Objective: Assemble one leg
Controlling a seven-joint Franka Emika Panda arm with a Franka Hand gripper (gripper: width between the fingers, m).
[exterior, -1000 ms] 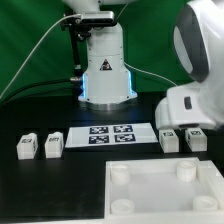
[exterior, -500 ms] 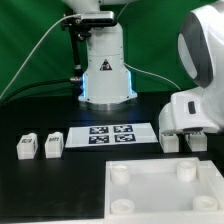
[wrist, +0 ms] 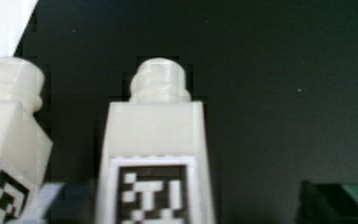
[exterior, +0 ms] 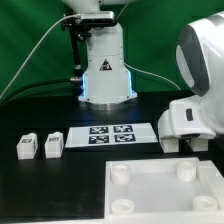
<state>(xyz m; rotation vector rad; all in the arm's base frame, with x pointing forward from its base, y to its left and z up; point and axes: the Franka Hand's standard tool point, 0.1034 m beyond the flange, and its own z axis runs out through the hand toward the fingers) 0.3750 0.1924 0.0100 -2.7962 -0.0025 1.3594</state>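
Note:
In the wrist view a leg (wrist: 155,140), a white block with a rounded peg end and a black-and-white tag, lies on the black table between my fingers. My gripper (wrist: 190,206) is open around it, one fingertip (wrist: 51,204) close beside it and the other (wrist: 338,200) well apart. A second leg (wrist: 5,118) lies beside it. In the exterior view my white wrist housing (exterior: 190,118) is low over these two legs at the right and hides most of them. Two more legs (exterior: 25,147) (exterior: 52,144) stand at the left.
The marker board (exterior: 110,134) lies in the middle of the black table. The large white square panel (exterior: 165,190) with round corner sockets lies at the front. The robot base (exterior: 104,70) stands at the back, with cables beside it.
My wrist has come down over the two right-hand legs, covering more of them. Nothing else has moved.

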